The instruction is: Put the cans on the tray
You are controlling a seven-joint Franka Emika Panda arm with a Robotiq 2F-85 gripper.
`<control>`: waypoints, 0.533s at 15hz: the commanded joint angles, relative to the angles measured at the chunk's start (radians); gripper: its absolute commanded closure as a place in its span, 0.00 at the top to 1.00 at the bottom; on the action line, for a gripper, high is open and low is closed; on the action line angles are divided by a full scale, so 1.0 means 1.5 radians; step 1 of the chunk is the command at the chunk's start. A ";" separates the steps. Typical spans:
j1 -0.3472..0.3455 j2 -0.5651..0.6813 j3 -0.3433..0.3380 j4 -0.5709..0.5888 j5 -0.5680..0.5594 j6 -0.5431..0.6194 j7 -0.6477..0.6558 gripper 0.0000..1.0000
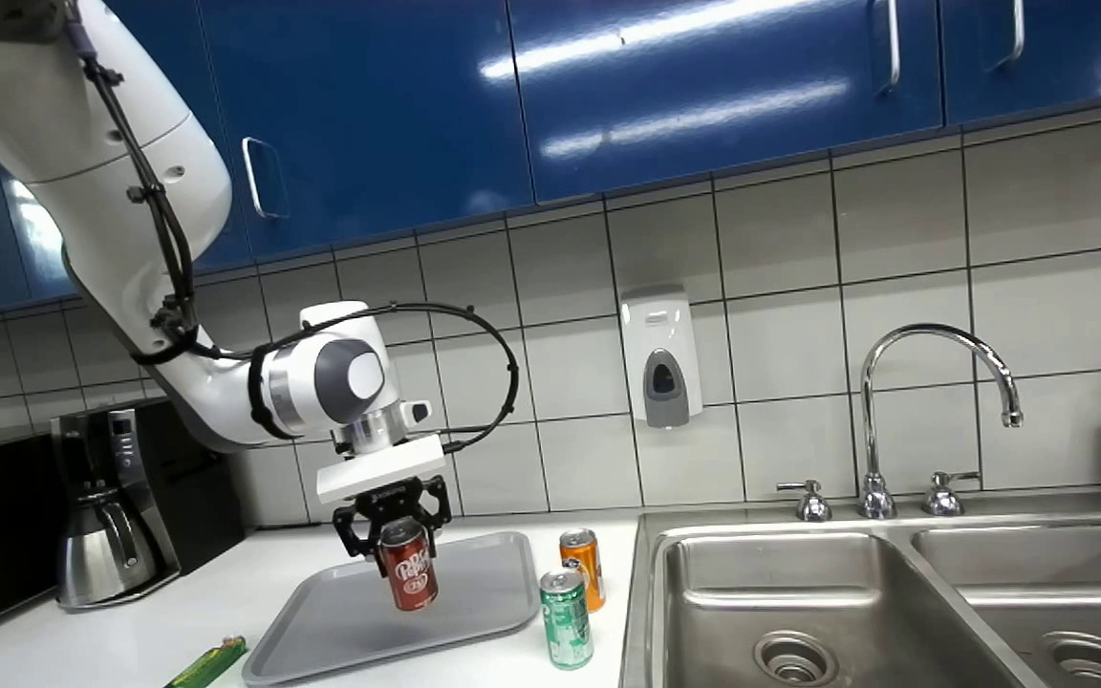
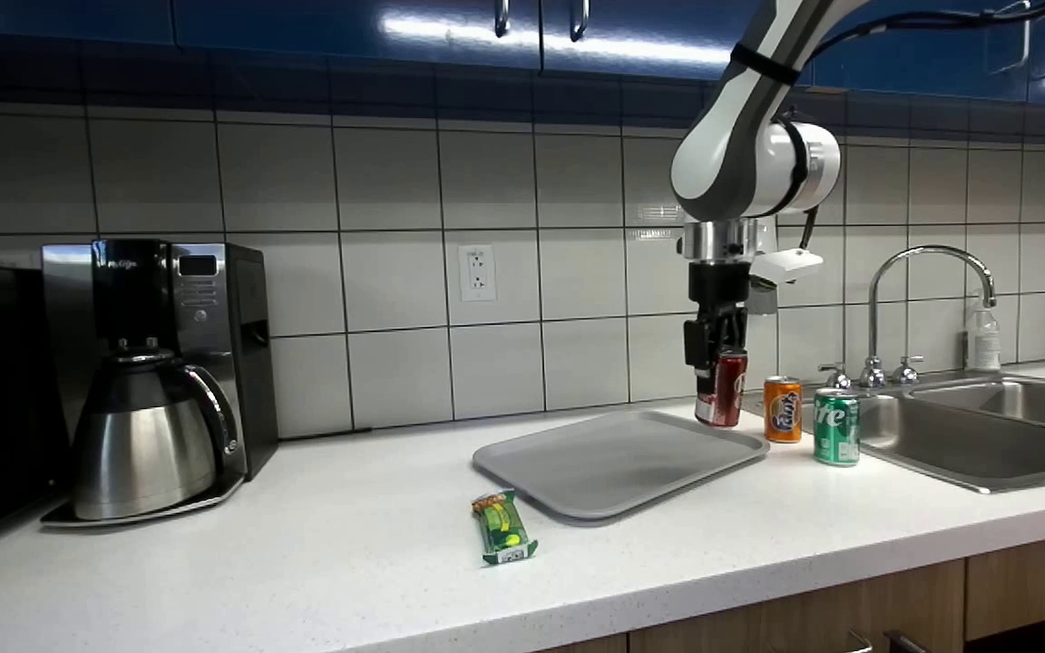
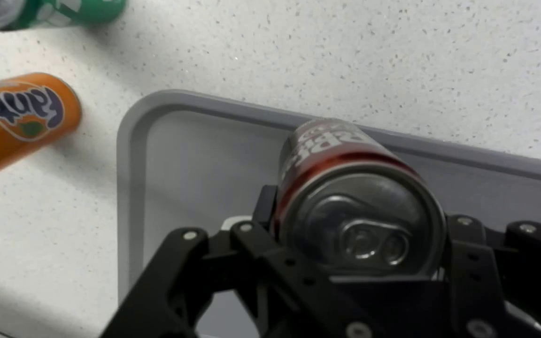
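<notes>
At the bottom of the wrist view, nearest to me, the claw (image 3: 357, 219) holds the dark red can (image 3: 357, 195) by its upper half, a finger (image 3: 265, 206) against either flank. The can looks close to upright, and I judge it hangs over the tray (image 3: 204, 155) rather than resting on it, though the gap beneath is hard to read. I expect thin aluminium: smooth, slightly slippery, firm if full, easily dented if drained. I cannot tell which, so I would plan for weight and seat it flat before letting go.

Just beyond, across the middle and lower right of that view, the tray lies shallow and rimmed; catching a can's base on the raised edge could tip it, so I would aim for the flat floor.

Farther out, at the left edge, the orange can (image 3: 21, 122) stands on the desk (image 3: 392, 61) just beside the tray, with the green can (image 3: 64, 11) cut off at upper left. Neither is on the tray yet, and both should handle much alike: I would come down from above and squeeze the straight side below the silver top, clear of the tapered neck. They stand near each other, so a wide reach for one could nudge its neighbour.

Farthest off, at lower right in an exterior view, the steel sink (image 1: 958, 602) sits near the green can, an awkward place for a slip.
</notes>
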 commanded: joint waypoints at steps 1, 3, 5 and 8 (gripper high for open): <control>0.016 0.012 0.028 0.035 0.003 -0.038 0.006 0.40; 0.026 0.026 0.039 0.046 0.000 -0.047 0.009 0.40; 0.033 0.044 0.049 0.058 -0.003 -0.055 0.014 0.40; 0.040 0.077 0.059 0.080 -0.009 -0.068 0.022 0.40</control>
